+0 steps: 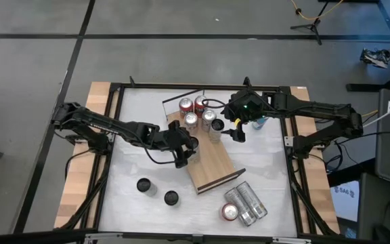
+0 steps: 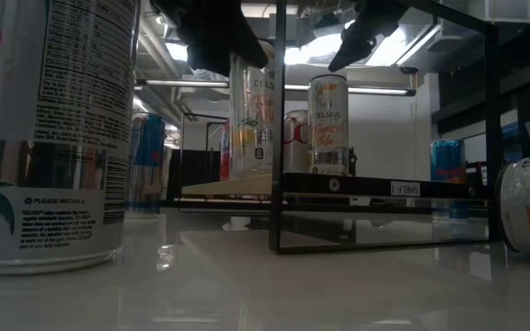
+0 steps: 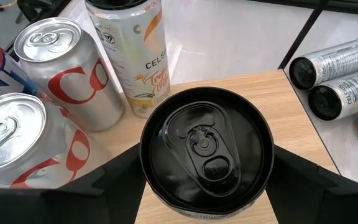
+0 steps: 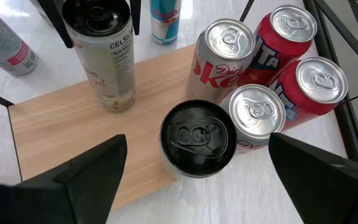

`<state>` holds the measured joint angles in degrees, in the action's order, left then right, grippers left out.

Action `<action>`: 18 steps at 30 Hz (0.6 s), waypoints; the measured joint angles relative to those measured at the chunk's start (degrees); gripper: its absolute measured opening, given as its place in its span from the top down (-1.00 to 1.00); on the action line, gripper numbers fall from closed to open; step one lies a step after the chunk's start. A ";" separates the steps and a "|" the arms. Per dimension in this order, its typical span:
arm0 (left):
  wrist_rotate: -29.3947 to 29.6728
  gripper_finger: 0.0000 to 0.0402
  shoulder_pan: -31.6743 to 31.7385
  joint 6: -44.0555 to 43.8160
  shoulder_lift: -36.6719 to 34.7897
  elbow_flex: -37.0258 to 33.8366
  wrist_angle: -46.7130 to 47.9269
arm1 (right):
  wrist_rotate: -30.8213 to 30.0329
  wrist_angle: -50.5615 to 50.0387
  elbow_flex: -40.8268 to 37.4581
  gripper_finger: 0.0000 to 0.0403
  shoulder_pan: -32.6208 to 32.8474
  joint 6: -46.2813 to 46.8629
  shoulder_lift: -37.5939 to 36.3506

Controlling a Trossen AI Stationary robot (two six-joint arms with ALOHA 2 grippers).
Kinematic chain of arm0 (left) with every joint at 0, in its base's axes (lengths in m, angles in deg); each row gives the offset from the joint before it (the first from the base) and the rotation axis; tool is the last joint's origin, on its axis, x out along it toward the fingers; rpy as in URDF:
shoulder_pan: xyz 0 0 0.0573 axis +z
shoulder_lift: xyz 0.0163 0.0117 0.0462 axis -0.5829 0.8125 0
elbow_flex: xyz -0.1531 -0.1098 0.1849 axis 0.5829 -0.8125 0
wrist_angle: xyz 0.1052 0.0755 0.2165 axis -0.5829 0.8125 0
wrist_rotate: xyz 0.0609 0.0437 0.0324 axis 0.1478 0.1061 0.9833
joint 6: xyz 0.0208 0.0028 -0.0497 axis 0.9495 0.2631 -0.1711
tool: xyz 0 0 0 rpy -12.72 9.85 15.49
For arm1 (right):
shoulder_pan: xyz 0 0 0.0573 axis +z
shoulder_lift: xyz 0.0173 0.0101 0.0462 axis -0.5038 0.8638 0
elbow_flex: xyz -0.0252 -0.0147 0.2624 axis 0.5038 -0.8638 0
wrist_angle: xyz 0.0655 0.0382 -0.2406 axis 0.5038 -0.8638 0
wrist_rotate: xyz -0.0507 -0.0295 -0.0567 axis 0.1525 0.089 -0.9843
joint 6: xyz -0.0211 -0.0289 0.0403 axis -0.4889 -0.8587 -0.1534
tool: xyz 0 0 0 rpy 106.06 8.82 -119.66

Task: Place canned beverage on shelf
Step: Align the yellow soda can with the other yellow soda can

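Two arms work over the shelf [image 1: 212, 163], which lies slanted on the white bench [image 1: 269, 156].

The left hand [image 1: 187, 150] clasps a black-topped can [image 3: 207, 155] standing on the board beside a Celsius can [image 3: 135, 53] and silver-and-red cans [image 3: 61, 68]. The right hand [image 1: 238, 132], spread wide and empty, hovers over a second black-topped can [image 4: 197, 138]. The cans are crowded: letting go off-square could tip the held can into its neighbours.

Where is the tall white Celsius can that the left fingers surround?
In the high view, the tall white Celsius can stands on the light-brown wooden shelf, left of centre, beside the silver Diet Coke cans.
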<state>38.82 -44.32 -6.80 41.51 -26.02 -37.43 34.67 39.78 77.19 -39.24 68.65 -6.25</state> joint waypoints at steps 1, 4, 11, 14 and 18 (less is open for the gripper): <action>0.00 -0.35 0.00 0.01 0.00 0.00 0.00 | 0.00 0.01 0.00 -0.93 0.00 0.00 0.00; 0.00 -0.35 0.00 0.02 0.00 0.00 0.00 | 0.00 0.00 0.00 -0.93 -0.01 0.00 0.00; -0.35 -0.35 0.00 0.00 0.00 0.00 0.00 | 0.00 0.02 0.00 -0.93 0.00 0.00 0.00; -0.35 -0.35 0.01 0.03 0.00 0.00 0.00 | 0.00 0.00 0.00 -0.93 -0.02 0.00 0.00; -0.37 -0.35 0.00 0.04 0.00 0.00 -0.02 | 0.00 0.00 0.00 -0.93 -0.02 0.00 0.00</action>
<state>38.45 -44.32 -6.76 41.51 -26.02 -37.45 34.67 39.78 77.19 -39.26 68.65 -6.25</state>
